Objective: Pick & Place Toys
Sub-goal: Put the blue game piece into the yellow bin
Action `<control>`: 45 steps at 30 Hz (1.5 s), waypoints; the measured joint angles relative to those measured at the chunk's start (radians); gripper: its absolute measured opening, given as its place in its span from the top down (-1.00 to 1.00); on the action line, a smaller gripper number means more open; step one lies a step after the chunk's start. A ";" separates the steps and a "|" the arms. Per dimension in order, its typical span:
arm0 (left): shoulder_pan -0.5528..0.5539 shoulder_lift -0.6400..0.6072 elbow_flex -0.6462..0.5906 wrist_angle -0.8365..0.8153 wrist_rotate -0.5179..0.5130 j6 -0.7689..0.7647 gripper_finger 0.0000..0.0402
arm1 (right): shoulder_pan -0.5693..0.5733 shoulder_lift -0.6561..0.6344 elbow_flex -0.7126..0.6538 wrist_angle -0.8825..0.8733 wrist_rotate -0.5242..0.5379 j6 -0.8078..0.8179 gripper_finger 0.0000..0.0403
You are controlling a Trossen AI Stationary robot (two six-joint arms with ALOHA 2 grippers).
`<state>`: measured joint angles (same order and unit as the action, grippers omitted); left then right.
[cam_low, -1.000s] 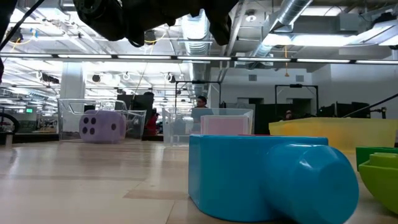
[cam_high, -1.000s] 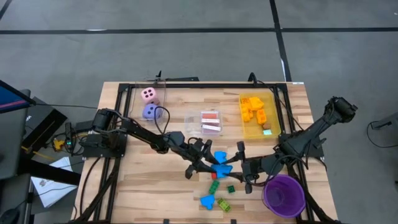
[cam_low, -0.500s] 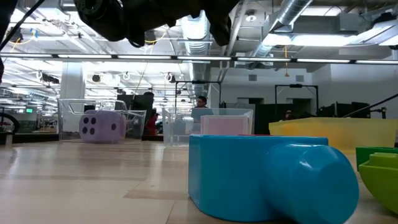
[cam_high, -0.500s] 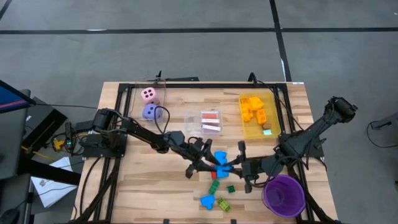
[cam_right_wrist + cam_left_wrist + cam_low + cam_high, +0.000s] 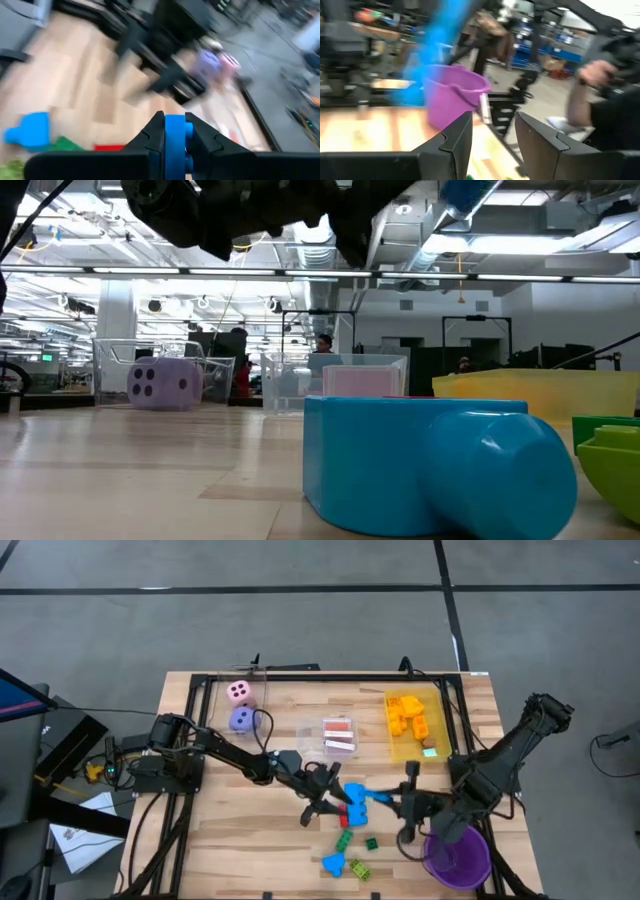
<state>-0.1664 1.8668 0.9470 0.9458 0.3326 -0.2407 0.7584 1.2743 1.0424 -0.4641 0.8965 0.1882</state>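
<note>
My right gripper (image 5: 174, 131) is shut on a small blue brick (image 5: 174, 142), right of the table's middle (image 5: 380, 798). My left gripper (image 5: 492, 135) stands open and level beside it (image 5: 325, 795), with nothing between its fingers. Another blue brick (image 5: 354, 789) and a red one (image 5: 346, 808) lie flat below them. Green bricks (image 5: 343, 838) and a third blue brick (image 5: 333, 863) lie toward the near edge. A pink die (image 5: 239, 692) and a purple die (image 5: 241, 719) sit at the far left. My right gripper pinches the blue brick by its two opposite sides (image 5: 174, 150) between its two fingers. The fingers come from the table's right side, slanting a little downward. The brick is lifted clear of the table.
A purple cup (image 5: 455, 852) stands near the right front corner, close under my right arm. A clear bin (image 5: 338, 737) with pink cards and a yellow bin (image 5: 415, 725) with orange bricks stand at the back. A person's hand (image 5: 590, 75) shows beyond the table.
My right gripper has drawn back toward the table's right edge and the purple cup, turning as it went. It carries a blue brick that it took in the air beside the left gripper.
</note>
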 joint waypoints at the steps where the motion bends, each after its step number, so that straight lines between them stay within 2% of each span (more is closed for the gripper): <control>1: -0.003 0.000 0.000 0.000 0.015 0.001 0.28 | 0.001 0.000 0.003 -0.041 0.019 0.034 0.80; 8: -0.037 -0.022 -0.001 -0.027 0.048 0.108 0.28 | -0.036 -0.008 0.004 -0.298 0.053 0.287 0.75; 15: -0.093 -0.188 0.000 -0.219 0.038 0.226 0.28 | -0.103 -0.008 0.004 -0.593 0.058 0.600 0.76; 20: -0.140 -0.340 0.000 -0.371 -0.041 0.294 0.28 | -0.148 -0.008 -0.012 -0.835 0.058 0.886 0.76; 26: -0.187 -0.457 0.000 -0.459 -0.171 0.408 0.28 | -0.219 -0.007 -0.107 -1.068 0.053 1.209 0.76; 35: -0.200 -0.465 0.000 -0.523 -0.224 0.419 0.28 | -0.330 -0.042 -0.220 -1.107 0.079 1.369 0.76; 45: -0.199 -0.463 -0.001 -0.539 -0.258 0.419 0.28 | -0.459 -0.219 -0.406 -1.017 0.127 1.503 0.76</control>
<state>-0.3655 1.4033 0.9463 0.4064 0.0750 0.1783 0.2993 1.0553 0.6361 -1.4808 1.0239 1.6912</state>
